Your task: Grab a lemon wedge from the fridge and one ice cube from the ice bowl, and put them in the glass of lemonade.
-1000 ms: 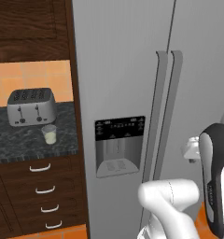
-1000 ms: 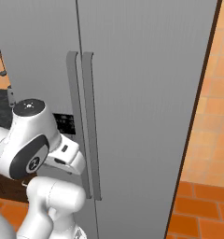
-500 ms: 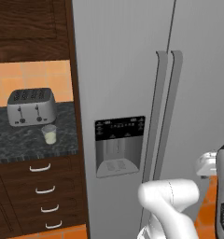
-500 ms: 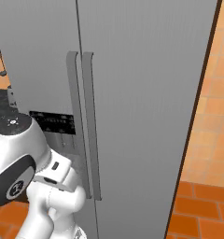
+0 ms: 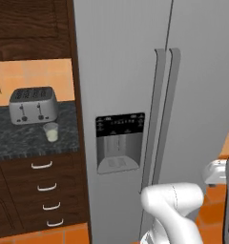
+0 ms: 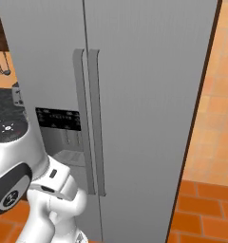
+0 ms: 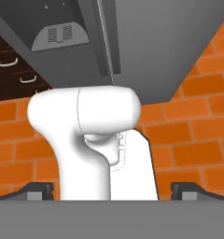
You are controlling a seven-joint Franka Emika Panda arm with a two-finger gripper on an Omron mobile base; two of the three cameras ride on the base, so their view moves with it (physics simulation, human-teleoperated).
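At the far left of the left base view, the toaster (image 5: 33, 104) sits on the dark speckled counter (image 5: 21, 140), with the glass of lemonade (image 5: 51, 132) just in front of it near the counter's front edge, upright and apart from the toaster; it seems parked there as the drop-off point while the ingredients are fetched. Below the counter run dark wooden drawers (image 5: 42, 190) with pale handles. Next to the right stands the fridge (image 5: 130, 62), both doors closed, its black dispenser recess (image 5: 119, 143) in the left door and the two long vertical handles (image 5: 163, 114) meeting side by side at the centre seam. The lemon wedge is presumably inside, so it cannot be seen, and opening a door looks like the step in hand. The gripper (image 7: 113, 190) hangs low, looking past the robot's own body at the brick floor (image 7: 193, 135) with the fridge's bottom edge above; its fingertips (image 7: 39, 190) stand wide apart with nothing between them, likely readied for a handle.
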